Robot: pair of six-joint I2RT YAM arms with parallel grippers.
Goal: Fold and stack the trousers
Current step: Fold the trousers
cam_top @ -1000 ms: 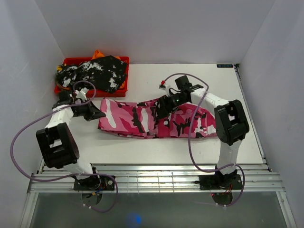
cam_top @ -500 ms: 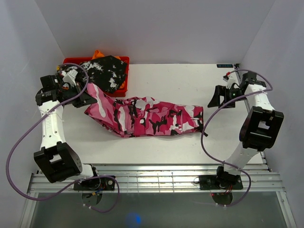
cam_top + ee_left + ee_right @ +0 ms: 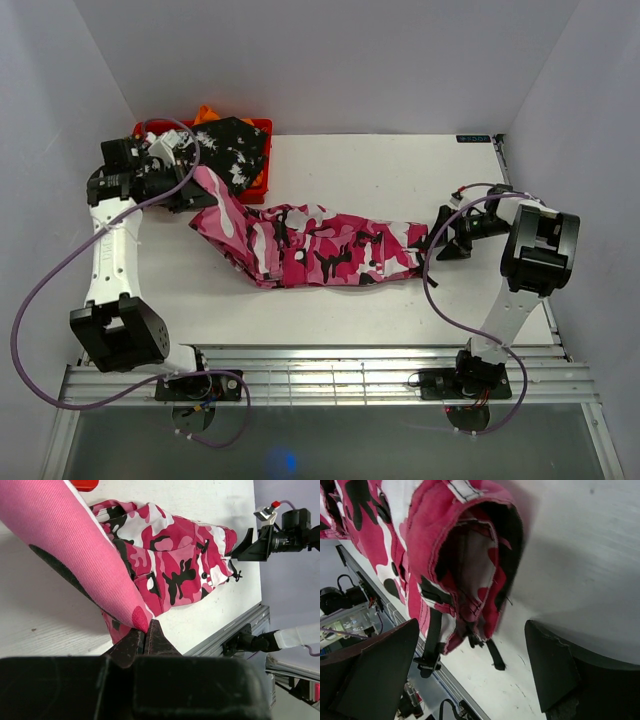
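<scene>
On my left, the left gripper (image 3: 145, 632) is clenched on one end of the pink camouflage trousers (image 3: 320, 245), holding it raised just beside the red bin (image 3: 258, 125), where a black-and-white garment (image 3: 225, 150) lies. The rest of the trousers lies stretched across the table (image 3: 400, 170). At right, the right gripper (image 3: 438, 240) is spread wide at the waistband, grasping nothing.
</scene>
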